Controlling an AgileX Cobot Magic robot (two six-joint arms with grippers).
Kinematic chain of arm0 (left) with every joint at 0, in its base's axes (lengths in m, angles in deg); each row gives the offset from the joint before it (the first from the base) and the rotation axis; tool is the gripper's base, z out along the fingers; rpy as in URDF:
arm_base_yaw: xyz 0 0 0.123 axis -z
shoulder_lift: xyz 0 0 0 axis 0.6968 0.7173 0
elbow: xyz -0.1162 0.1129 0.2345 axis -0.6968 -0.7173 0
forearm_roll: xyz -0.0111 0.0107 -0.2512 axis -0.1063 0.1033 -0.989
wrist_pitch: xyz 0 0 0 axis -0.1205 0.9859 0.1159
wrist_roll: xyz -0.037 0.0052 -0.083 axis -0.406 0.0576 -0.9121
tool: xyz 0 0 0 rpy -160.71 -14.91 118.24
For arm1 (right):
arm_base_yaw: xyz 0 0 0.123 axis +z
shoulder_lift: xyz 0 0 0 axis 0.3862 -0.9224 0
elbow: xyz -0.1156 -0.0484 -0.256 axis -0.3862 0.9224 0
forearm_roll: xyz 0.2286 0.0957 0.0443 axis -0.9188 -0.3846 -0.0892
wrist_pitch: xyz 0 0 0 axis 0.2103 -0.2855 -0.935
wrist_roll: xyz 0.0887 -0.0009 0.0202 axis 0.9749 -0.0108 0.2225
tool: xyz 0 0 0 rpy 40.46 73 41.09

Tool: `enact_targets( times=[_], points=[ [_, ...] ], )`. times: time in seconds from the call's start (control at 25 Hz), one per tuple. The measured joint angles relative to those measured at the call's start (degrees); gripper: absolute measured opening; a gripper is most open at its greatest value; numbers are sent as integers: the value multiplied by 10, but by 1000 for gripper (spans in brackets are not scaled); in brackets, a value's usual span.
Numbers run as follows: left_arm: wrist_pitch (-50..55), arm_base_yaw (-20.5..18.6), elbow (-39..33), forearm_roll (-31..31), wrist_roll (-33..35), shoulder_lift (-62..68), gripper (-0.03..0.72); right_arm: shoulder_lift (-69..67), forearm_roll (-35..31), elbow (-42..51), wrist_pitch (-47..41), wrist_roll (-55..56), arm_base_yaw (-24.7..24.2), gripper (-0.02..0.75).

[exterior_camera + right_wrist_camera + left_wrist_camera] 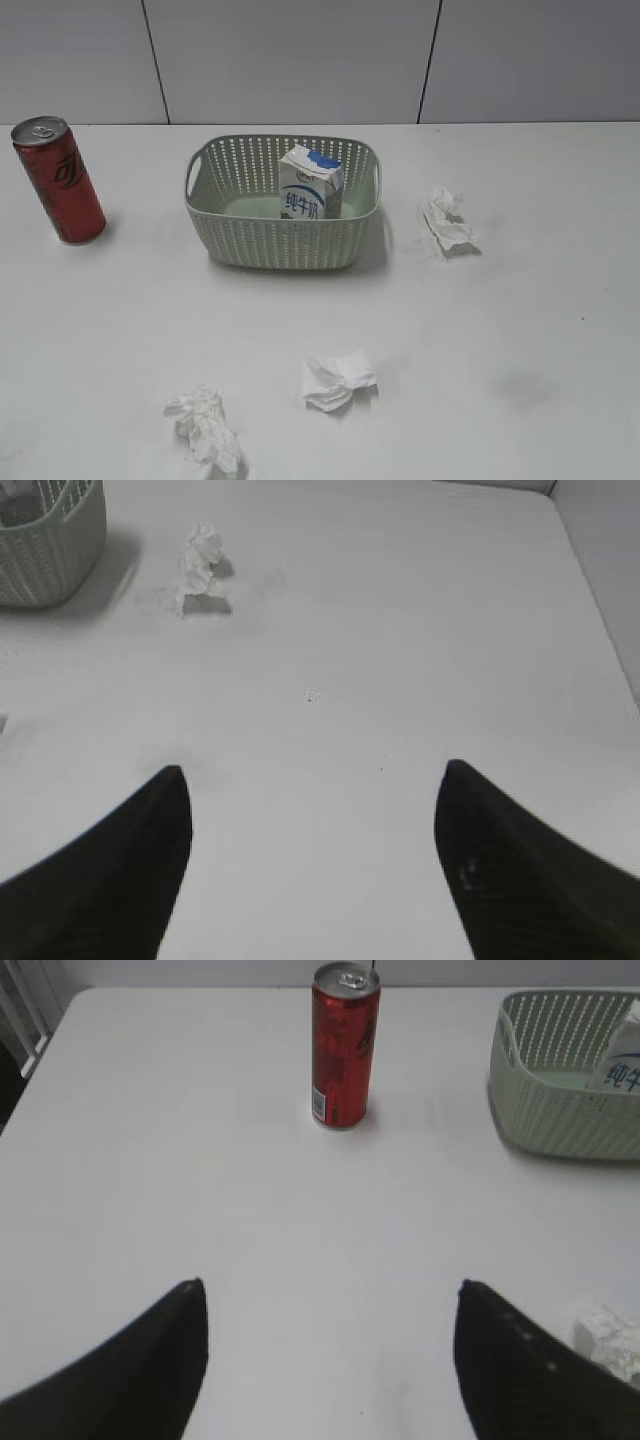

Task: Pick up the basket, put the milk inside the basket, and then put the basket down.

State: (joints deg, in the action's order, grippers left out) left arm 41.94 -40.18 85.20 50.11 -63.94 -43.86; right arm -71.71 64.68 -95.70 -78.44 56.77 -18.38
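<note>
A pale green perforated basket (262, 243) stands on the white table, behind the middle. A white and blue milk carton (310, 184) stands upright inside it. The basket also shows at the right edge of the left wrist view (560, 1110), with the milk carton (622, 1063) inside, and at the top left of the right wrist view (50, 545). My left gripper (330, 1285) is open and empty over bare table, well short of the basket. My right gripper (312, 770) is open and empty over bare table to the basket's right. Neither gripper shows in the exterior view.
A red drink can (59, 180) stands left of the basket; it also shows in the left wrist view (344, 1045). Crumpled tissues lie right of the basket (446, 221), in front of it (339, 380) and at the front left (205, 428).
</note>
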Motion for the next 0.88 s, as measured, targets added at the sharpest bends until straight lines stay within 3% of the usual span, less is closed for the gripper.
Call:
enact_targets(
  times=[0.88],
  points=[
    [1,-1,-1,0,0,-40,584,3,-11,0,0,0,0,575]
  ],
)
